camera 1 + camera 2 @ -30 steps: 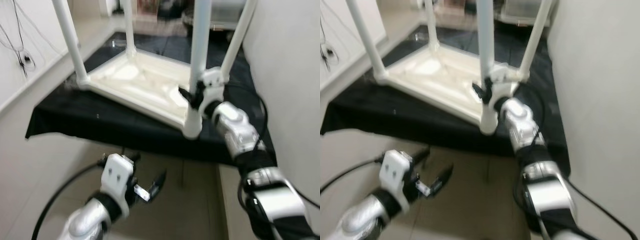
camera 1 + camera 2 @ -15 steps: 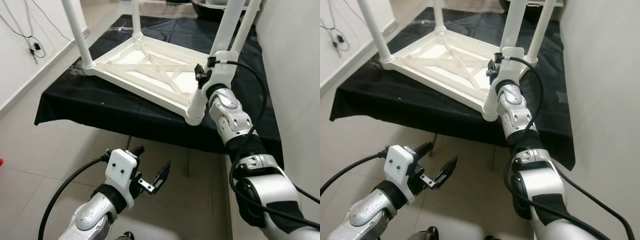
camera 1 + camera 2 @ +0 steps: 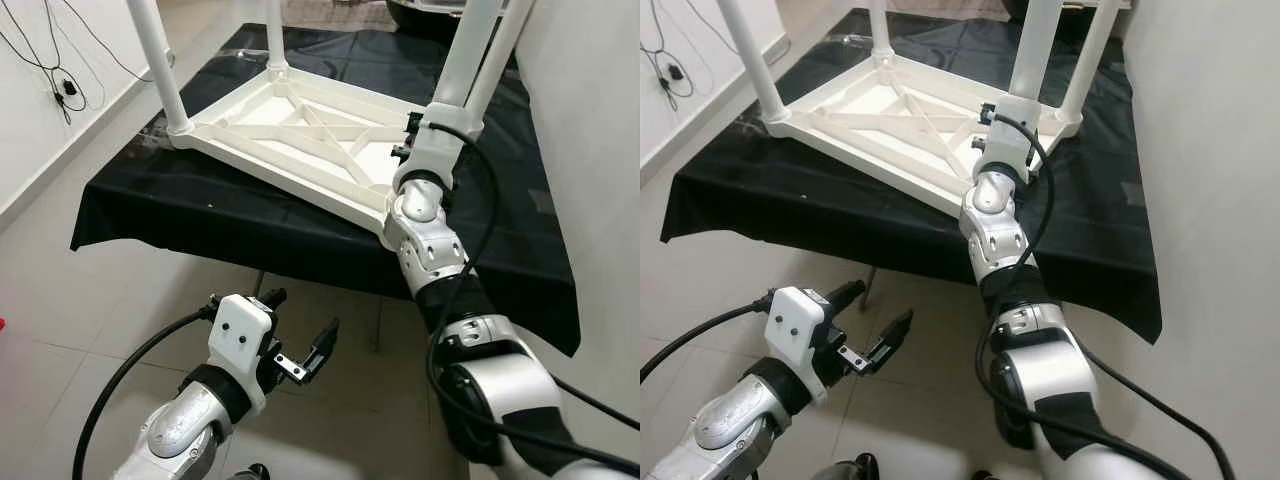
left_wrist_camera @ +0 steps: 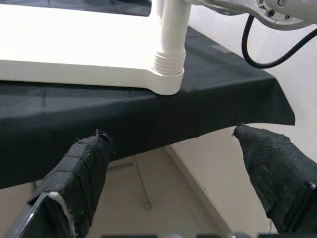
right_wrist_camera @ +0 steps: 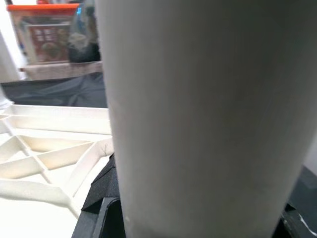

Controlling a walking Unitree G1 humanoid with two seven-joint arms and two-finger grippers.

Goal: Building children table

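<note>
- A white children's table (image 3: pixel 300 135) lies upside down on a black cloth (image 3: pixel 200 225), its legs pointing up.
- The right gripper (image 3: pixel 415 140) reaches the nearest corner leg (image 3: pixel 460 65) — the wrist view shows its fingers on either side of the leg, pinching it.
- The left gripper (image 3: pixel 300 350) hovers at about table-top height, in front of the cloth's edge — jaws spread wide, holding nothing.
</note>
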